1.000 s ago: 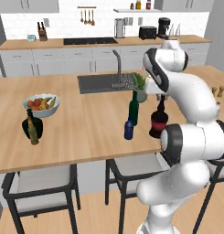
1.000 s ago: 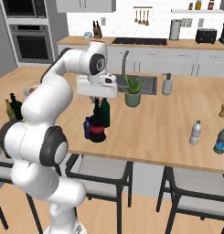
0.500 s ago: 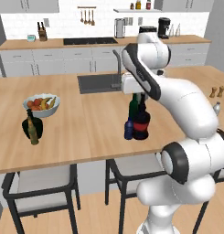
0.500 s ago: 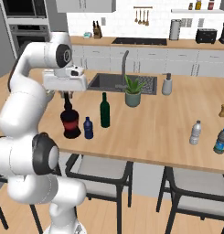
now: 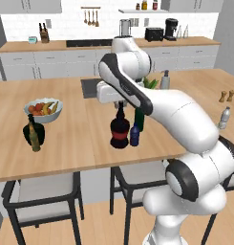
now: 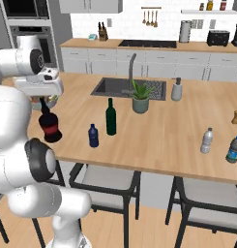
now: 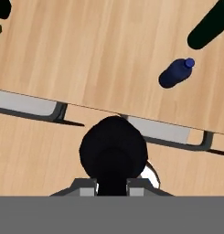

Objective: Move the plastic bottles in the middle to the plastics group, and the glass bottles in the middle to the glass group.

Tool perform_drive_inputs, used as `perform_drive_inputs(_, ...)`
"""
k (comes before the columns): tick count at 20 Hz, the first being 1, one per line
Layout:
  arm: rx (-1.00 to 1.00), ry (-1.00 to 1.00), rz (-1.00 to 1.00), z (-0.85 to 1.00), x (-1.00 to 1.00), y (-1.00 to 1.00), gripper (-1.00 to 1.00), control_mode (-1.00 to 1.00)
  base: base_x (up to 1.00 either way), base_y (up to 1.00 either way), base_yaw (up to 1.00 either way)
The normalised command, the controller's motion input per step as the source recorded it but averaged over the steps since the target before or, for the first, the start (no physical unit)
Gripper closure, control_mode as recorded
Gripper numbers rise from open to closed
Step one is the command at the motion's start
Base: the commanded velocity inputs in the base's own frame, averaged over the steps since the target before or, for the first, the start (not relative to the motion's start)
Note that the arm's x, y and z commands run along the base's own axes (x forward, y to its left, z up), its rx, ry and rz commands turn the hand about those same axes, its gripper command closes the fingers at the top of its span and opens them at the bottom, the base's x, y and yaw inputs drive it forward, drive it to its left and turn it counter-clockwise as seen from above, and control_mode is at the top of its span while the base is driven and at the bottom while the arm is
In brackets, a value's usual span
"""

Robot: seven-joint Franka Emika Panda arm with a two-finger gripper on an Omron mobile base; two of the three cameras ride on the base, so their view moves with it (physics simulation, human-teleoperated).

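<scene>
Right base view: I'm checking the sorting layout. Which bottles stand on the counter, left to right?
Small blue bottle → tall green bottle → clear water bottle → blue-capped bottle.

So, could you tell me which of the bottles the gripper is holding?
The squat black bottle with the red band, gripped by its thin neck; the green wine bottle and small blue bottle stand free.

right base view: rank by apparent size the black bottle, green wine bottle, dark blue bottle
1. black bottle, squat and nearest the camera, so its lead is partly perspective
2. green wine bottle, tallest but slim; close call with 1
3. dark blue bottle, clearly smallest
</scene>
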Motion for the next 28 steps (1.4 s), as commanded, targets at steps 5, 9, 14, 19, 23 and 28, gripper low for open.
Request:
perform_drive_inputs(5,0.00,-0.05,0.06,-0.04,0.21,0.88,1.00,-1.00,0.00,0.00,0.00)
perform_drive_inputs(9,0.01,0.00,0.05,-0.25,0.45,0.66,1.00,-1.00,0.00,0.00,0.00)
perform_drive_inputs(14,0.01,0.00,0.06,-0.27,0.51,0.62,1.00,-1.00,0.00,0.00,0.00)
perform_drive_inputs(19,0.00,0.00,0.02,-0.25,0.51,0.61,1.00,-1.00,0.00,0.00,0.00)
perform_drive_inputs(23,0.00,0.05,0.00,-0.23,0.49,0.48,1.00,-1.00,0.00,0.00,0.00)
perform_drive_inputs(28,0.00,0.07,0.00,-0.23,0.27,0.32,1.00,-1.00,0.00,0.00,0.00)
